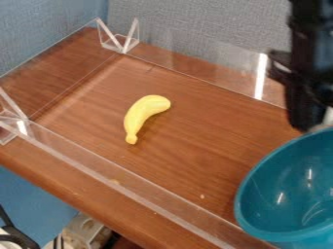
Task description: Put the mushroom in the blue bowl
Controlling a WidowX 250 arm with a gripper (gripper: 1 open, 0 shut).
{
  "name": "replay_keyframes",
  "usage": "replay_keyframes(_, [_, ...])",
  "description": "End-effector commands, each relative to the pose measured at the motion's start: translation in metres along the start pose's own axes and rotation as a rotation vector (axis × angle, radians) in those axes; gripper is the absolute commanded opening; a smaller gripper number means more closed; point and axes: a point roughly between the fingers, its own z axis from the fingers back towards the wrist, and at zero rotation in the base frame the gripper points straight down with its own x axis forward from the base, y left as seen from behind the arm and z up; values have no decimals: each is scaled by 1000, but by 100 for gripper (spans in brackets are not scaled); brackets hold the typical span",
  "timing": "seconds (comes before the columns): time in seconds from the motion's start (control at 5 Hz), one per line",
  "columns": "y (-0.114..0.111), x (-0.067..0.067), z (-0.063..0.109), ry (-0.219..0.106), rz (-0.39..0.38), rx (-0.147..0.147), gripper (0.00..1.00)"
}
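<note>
Gripper (307, 117) clenched on the mushroom (326, 116)
Its blurred fingers hold the mushroom, mostly hidden, by the blue bowl's (287, 199) far rim, near the tabletop's (196, 156) right side.

Gripper (307, 92) above the blue bowl (289, 199): dark, motion-smeared, cut by the right edge, its fingertips too blurred to separate, so its hold can't be read; mushroom not identifiable, only a pale blurred sliver (328, 117) at the frame edge just above the bowl's rim. Bowl itself cropped on its right side, that part of rim and wall out of view. Far lower left of the bowl, dark cable-like item (16, 233) and pale hardware (86, 231) run off the bottom edge, partly hidden by the table, details too small to name.
</note>
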Motion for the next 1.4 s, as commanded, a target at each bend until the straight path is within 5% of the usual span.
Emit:
replay_keyframes(0.0, [-11,-7,13,-37,-11,19,0])
replay_keyframes(0.2, [-17,-15,16,-33,-23,29,0])
replay_keyframes(1.0, [-30,-13,-59,2,-144,16,0])
replay_keyframes(1.2, [-29,-17,-73,6,-186,9,100])
